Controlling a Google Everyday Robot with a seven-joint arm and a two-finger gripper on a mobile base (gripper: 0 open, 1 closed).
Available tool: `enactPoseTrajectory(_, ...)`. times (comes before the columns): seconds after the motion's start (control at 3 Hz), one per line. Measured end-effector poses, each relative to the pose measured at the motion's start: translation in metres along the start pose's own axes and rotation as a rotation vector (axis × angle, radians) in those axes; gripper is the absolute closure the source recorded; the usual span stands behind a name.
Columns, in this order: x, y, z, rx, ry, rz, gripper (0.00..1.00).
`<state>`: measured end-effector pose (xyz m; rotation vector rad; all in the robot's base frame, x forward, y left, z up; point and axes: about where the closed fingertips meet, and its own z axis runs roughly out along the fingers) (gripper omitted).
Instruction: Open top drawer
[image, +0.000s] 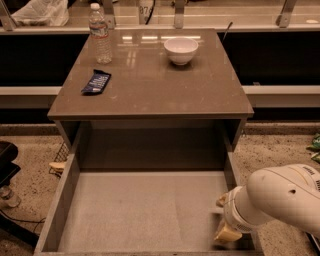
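The top drawer (140, 210) is pulled far out from under the brown counter and shows a deep, empty grey box. Its front panel and handle lie below the bottom edge of the view. My gripper (225, 220) is at the drawer's right front corner, at the end of the white arm (280, 197) that enters from the lower right. Only the yellowish finger tips show past the wrist, just inside the drawer's right wall.
On the counter top (150, 85) stand a water bottle (100, 34) at the back left, a white bowl (181, 50) at the back middle and a dark blue snack packet (96, 82) at the left. Speckled floor lies on both sides. A dark object (7, 165) stands at the left edge.
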<state>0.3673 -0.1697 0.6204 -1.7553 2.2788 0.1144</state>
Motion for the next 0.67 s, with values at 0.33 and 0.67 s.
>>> enactPoseTrajectory(0.33,-0.0001,0.0002,-0.0007,0.001,0.001,-0.001,0.00)
enactPoseTrajectory(0.67,-0.0001,0.0003,-0.0007,0.001,0.002,-0.002,0.00)
